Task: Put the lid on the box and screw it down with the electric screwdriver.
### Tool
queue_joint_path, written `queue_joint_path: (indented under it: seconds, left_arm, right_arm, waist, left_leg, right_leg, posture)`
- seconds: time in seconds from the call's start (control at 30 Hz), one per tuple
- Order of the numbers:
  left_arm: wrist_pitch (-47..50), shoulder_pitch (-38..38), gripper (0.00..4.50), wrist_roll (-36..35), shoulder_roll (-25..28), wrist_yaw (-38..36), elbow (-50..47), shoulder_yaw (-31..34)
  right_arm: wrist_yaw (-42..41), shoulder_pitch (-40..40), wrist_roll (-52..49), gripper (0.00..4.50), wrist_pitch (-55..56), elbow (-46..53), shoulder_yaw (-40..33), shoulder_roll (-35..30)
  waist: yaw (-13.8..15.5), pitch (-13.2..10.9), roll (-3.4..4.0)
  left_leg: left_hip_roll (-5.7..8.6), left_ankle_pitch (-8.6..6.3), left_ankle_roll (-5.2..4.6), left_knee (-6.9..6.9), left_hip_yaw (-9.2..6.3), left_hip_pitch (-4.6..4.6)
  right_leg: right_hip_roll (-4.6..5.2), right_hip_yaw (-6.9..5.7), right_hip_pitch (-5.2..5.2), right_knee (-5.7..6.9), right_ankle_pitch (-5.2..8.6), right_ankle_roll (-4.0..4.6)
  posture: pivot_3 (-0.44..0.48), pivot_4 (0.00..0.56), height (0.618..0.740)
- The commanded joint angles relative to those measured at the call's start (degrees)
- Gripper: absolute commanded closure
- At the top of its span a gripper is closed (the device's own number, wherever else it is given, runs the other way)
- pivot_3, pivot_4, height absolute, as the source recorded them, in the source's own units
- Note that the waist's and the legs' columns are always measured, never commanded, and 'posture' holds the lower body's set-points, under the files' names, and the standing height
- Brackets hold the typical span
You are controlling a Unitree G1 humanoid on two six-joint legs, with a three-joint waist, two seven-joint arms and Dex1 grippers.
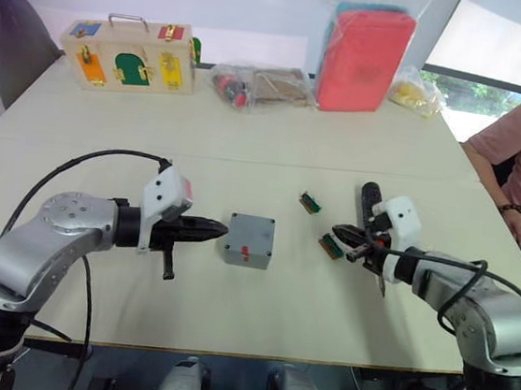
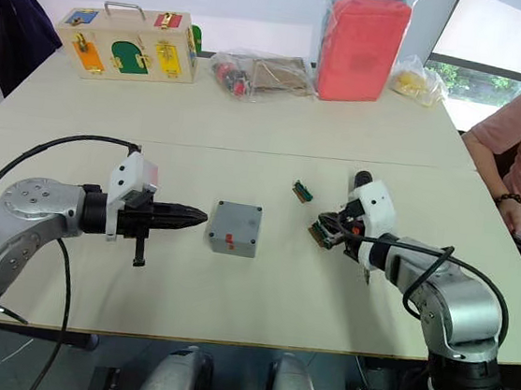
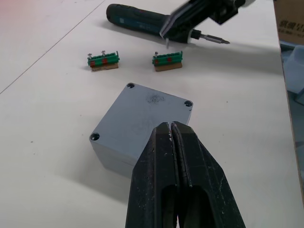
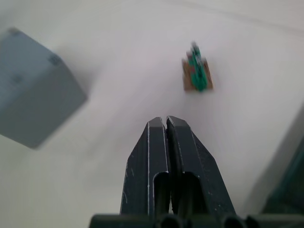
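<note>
Small square grey plastic box (image 1: 250, 240), lid (image 3: 145, 109) seated, on the white table (image 1: 276, 140), just beyond the closed, empty left gripper (image 1: 219, 230). Right gripper (image 1: 341, 232), also closed, hovers beside the black cylindrical electric screwdriver (image 3: 137, 19).

Lidded grey box (image 1: 250, 240), screwdriver (image 3: 137, 19) beyond.

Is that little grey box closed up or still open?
Closed: the lid sits flush on the box, screw holes showing at its corners. Whether screws are tightened, cannot tell.
</note>
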State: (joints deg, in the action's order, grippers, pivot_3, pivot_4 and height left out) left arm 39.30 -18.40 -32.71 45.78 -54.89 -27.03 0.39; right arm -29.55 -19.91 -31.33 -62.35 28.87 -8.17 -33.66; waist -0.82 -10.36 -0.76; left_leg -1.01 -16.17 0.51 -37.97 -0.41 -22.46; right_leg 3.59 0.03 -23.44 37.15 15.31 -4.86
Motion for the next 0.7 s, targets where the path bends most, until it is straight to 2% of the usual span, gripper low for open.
queue_joint_path:
  seconds: [0.03,0.23,0.37,0.7]
  left_arm:
    - [-1.5,-0.6,4.5,0.6,1.4,-0.5,0.9,1.8]
    - [-3.2,-1.0,4.5,1.4,2.1,-0.9,2.7,2.0]
    - [-3.4,-0.8,4.5,1.4,1.7,0.0,2.5,2.4]
    - [-3.8,2.0,4.5,1.4,1.0,2.5,-0.1,2.6]
  right_arm:
    - [-0.6,-6.5,-3.5,4.47,-1.6,4.0,0.3,-0.5]
    - [-1.8,-13.4,-5.2,4.47,-2.4,1.1,5.6,1.5]
    - [-3.7,-16.8,-2.4,4.47,0.4,-4.2,12.5,2.8]
    - [-5.6,-16.8,0.3,4.47,3.6,-8.3,16.5,3.1]
  waist:
    - [0.0,0.0,0.02]
    - [0.1,0.0,0.01]
    - [0.0,0.0,0.01]
    - [0.0,-0.1,0.02]
  left_leg:
    - [0.0,0.0,0.0,0.0,0.0,0.0]
    - [0.0,0.0,0.0,0.0,-0.02,-0.02]
    - [0.02,0.0,0.0,-0.01,0.01,-0.03]
    - [0.02,0.0,0.0,0.0,0.0,-0.05]
  right_leg:
    - [0.0,0.0,-0.01,0.0,0.0,0.0]
    - [0.03,-0.02,-0.01,-0.02,0.0,0.01]
    - [0.08,-0.01,-0.01,-0.02,0.0,0.01]
    - [0.1,-0.01,-0.03,0.0,-0.01,0.0]
  posture:
    - [0.0,0.15,0.73]
    - [0.0,0.15,0.73]
    - [0.0,0.15,0.73]
    - [0.0,0.15,0.73]
